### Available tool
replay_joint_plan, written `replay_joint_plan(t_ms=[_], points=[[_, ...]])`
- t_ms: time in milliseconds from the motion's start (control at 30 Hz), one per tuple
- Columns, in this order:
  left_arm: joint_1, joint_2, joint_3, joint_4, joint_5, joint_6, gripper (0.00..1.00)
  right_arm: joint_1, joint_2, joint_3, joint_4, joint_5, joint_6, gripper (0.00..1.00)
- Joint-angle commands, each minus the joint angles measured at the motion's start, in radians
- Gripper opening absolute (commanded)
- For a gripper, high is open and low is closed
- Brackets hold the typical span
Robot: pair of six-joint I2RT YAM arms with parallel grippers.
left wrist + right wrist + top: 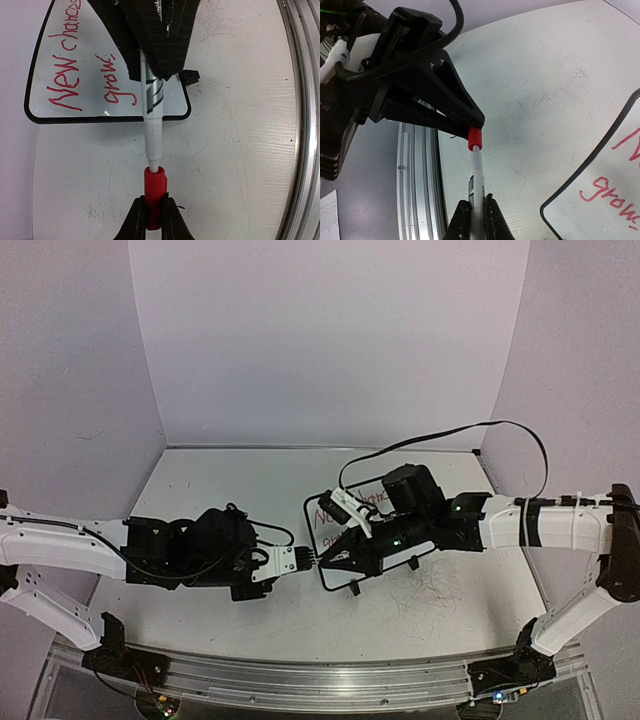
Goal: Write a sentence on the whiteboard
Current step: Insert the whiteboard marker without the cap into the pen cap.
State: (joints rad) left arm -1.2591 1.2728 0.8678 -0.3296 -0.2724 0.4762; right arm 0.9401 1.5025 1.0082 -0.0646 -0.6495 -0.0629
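Left gripper (154, 212) fingers narrow, pinching red cap (155, 187). Right gripper (476, 210) clamped on marker (477, 170), its tip end in the cap at 9 o'clock. Whiteboard (100, 120) lies on table (240, 150), 3 o'clock of centre, red writing on it, partly under right arm.

The marker (152, 132), cap (155, 185) on its left end, crosses the whiteboard (95, 55)'s left edge.

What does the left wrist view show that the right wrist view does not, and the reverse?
Only the left wrist view: the readable red words "New chances" on the whiteboard, and the right gripper from outside. Only the right wrist view: the left gripper from outside. Both: the marker, held by the right gripper, its tip in the red cap, held by the left gripper, and "grow".
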Motion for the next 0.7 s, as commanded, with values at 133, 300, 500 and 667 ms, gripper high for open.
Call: replay_joint_plan(t_ms=[133, 300, 500, 667], points=[[-0.009, 0.001, 0.01, 0.061, -0.026, 0.011, 0.0, 0.0, -0.016, 0.027, 0.041, -0.041, 0.016, 0.0], [-0.009, -0.01, 0.022, 0.063, -0.025, 0.013, 0.0, 0.0, -0.003, 0.02, 0.056, -0.051, 0.019, 0.0], [-0.019, -0.003, 0.045, 0.072, -0.017, 0.021, 0.0, 0.0, 0.022, 0.02, 0.098, -0.09, 0.032, 0.0], [-0.027, -0.004, 0.062, 0.101, -0.018, 0.029, 0.0, 0.0, 0.033, 0.017, 0.104, -0.095, 0.036, 0.0]])
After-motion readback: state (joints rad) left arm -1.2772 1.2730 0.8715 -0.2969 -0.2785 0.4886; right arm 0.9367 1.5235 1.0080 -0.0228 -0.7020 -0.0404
